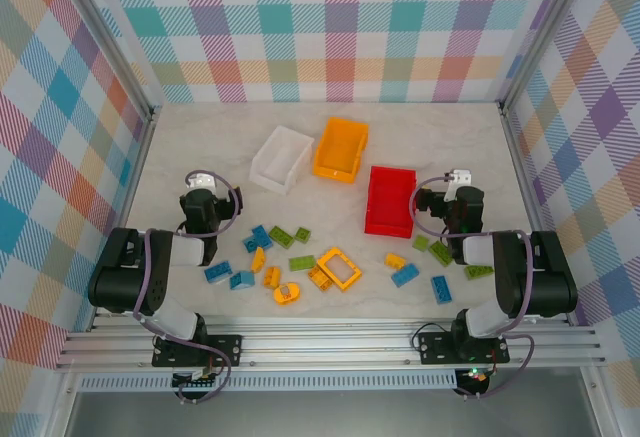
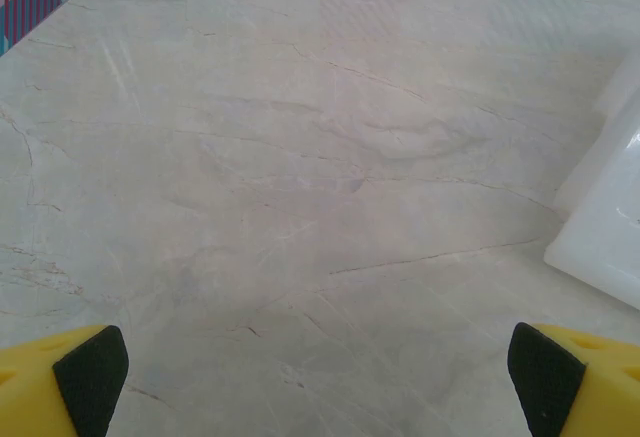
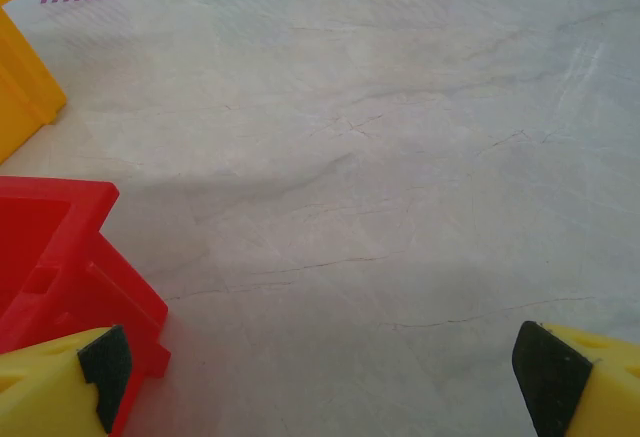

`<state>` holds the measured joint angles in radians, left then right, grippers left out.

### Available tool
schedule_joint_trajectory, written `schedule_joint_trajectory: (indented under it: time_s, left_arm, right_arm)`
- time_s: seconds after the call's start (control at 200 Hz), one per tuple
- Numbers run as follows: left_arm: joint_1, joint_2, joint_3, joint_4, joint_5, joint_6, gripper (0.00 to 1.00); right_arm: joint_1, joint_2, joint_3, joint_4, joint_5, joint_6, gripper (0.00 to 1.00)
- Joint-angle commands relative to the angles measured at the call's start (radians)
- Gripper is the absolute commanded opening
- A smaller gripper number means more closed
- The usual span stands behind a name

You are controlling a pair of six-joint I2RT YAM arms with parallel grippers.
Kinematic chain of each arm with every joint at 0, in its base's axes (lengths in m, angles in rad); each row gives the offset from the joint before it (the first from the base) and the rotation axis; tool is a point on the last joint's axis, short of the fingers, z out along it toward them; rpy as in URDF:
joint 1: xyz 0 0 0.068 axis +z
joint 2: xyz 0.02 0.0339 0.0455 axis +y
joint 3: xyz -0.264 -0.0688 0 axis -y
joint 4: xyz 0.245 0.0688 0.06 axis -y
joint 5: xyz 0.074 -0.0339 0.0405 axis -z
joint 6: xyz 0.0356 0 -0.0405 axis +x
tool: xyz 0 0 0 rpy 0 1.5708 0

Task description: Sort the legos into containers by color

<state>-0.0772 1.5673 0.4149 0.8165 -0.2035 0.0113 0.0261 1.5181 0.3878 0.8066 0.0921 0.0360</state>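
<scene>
The left end effector (image 2: 318, 372) and right end effector (image 3: 328, 365) are spread, empty; better take one blue lego (image 1: 218, 273) squarely, alone.

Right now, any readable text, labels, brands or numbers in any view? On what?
No readable text in any view.
white bin, orange bin, red bin: plain, no labels seen.
legos: too small to show any marking.

White bin (image 1: 272, 179), orange bin (image 1: 335, 172), red bin (image 1: 388, 225), checked walls (image 1: 340, 27).
</scene>
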Motion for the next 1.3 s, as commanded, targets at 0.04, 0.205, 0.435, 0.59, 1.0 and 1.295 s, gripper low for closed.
schedule_joint_trajectory:
  time_s: [0.04, 0.205, 0.435, 0.59, 1.0, 1.295]
  left_arm:
    - [-0.007, -0.004, -0.014, 0.027, -0.013, -0.016, 1.00]
    - [-0.006, -0.004, -0.014, 0.025, -0.013, -0.016, 1.00]
    - [-0.006, -0.004, -0.013, 0.026, -0.013, -0.015, 1.00]
    - [-0.006, -0.030, -0.023, 0.030, -0.013, -0.016, 1.00]
    - [-0.180, -0.698, 0.288, -0.645, -0.147, -0.079, 1.00]
    - [-0.181, -0.434, 0.786, -1.420, 0.362, -0.563, 0.97]
  right_arm:
    - [-0.005, 0.008, 0.020, 0.009, -0.021, -0.010, 1.00]
    - [-0.005, 0.008, 0.020, 0.009, -0.022, -0.010, 1.00]
    - [-0.005, 0.008, 0.020, 0.008, -0.021, -0.010, 1.00]
    - [-0.003, -0.005, 0.020, 0.013, 0.010, -0.001, 1.00]
    - [0.029, -0.553, 0.668, -1.129, 0.084, 0.270, 1.00]
    - [0.369, -0.406, 0.899, -1.696, -0.046, 0.534, 0.88]
